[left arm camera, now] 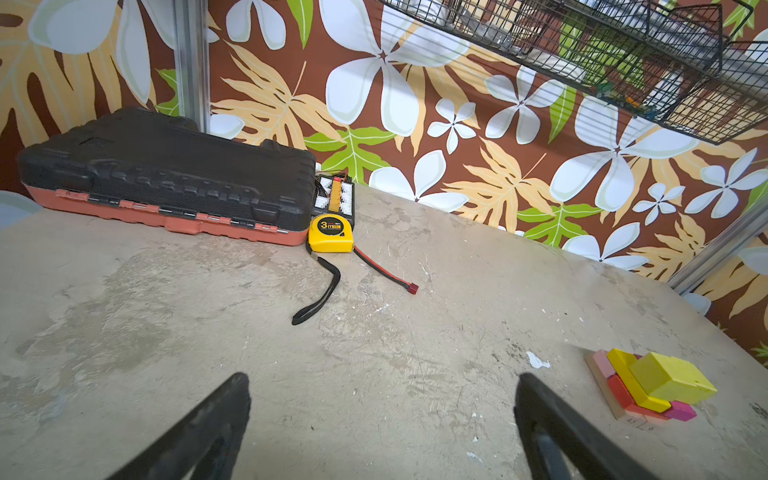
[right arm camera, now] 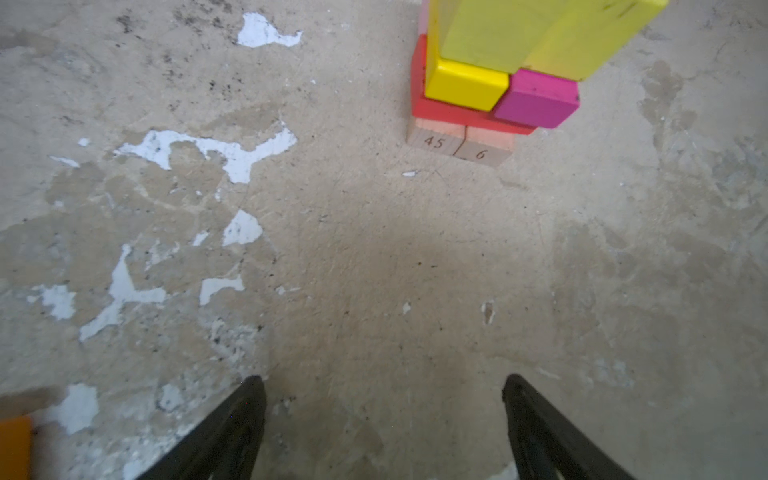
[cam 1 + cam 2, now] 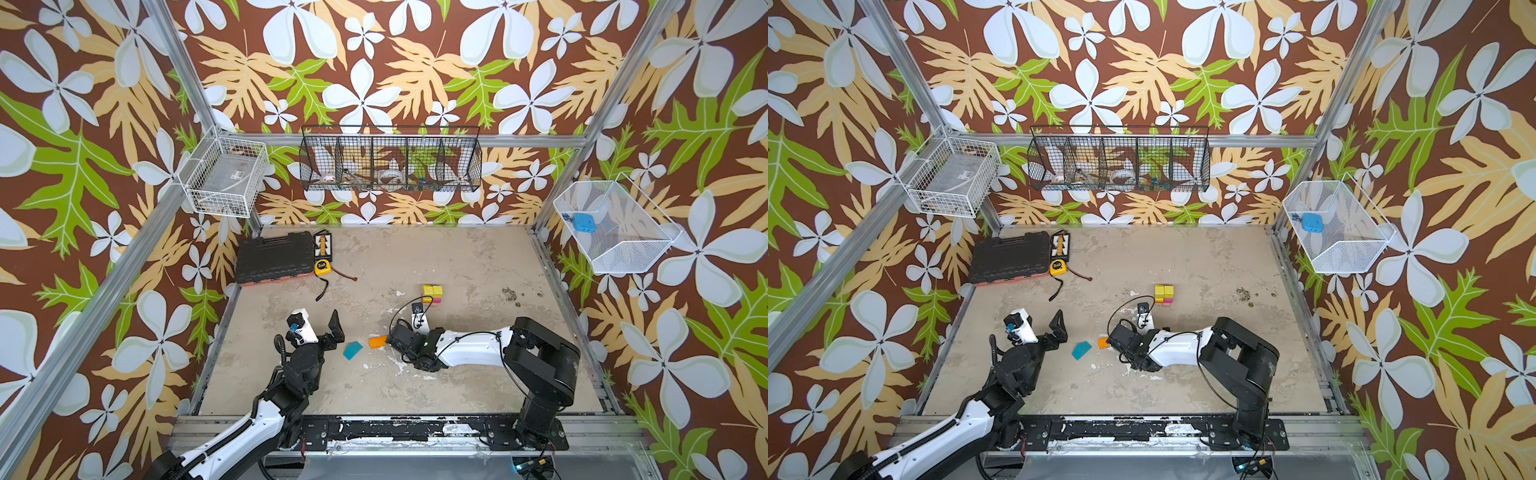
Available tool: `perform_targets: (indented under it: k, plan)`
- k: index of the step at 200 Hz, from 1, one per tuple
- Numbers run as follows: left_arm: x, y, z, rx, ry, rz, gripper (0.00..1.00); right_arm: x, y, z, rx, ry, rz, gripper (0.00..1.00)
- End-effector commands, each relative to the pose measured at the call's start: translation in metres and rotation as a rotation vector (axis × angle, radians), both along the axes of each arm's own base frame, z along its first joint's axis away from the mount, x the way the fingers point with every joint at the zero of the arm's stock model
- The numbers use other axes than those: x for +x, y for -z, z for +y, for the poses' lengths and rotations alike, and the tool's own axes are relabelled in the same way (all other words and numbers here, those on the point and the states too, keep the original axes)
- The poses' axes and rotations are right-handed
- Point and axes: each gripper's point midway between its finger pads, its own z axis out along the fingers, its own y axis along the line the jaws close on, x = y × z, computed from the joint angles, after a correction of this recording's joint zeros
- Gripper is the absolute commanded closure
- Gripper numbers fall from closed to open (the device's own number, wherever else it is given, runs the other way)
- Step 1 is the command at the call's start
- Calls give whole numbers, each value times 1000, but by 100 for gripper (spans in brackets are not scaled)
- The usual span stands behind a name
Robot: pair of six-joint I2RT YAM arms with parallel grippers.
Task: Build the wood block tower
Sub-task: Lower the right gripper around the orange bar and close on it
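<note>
Black tool case (image 3: 274, 257), red base: lay at far left corner of worn table (image 3: 457, 257).
Yellow tape measure (image 3: 323, 267): just beside case, strap trailing.
Connector board (image 3: 323, 245): behind tape.
Black wire basket (image 3: 390, 160): back wall.
White grid basket (image 3: 216, 199): left wall.
White mesh basket (image 3: 631, 253): right wall, held blue object (image 3: 582, 222).

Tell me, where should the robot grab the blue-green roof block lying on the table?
Probably from straight above, pinching the teal roof block across its narrower width. It lies flat, so only its side edges offer grip. The orange block sits close beside it, so the open left gripper looks the easier choice.
</note>
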Motion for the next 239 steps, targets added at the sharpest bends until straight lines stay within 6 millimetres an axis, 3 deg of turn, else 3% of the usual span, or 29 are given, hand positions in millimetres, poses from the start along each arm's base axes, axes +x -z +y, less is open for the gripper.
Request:
perform_targets:
  k: [1,60,92,128,155,177,239]
  plan:
    - [0,-1,1,-2,-4,-15,0,-23,15,-21,-109,-48,149,11]
    - [0,0,1,2,-2,-9,0,-13,-39,-5,20,-33,70,11]
    - [1,0,0,2,2,-9,0,-20,-65,-4,155,-2,38,9]
    - [0,0,-1,2,6,-10,0,-38,-69,2,417,10,33,9]
    - [0,0,-2,1,11,-10,0,-44,-71,7,487,16,25,8]
    - [0,-1,-2,0,13,-13,0,-40,-71,25,478,-12,33,6]
    - [-1,-3,1,-4,-2,-19,0,-32,-54,118,310,-160,97,5]
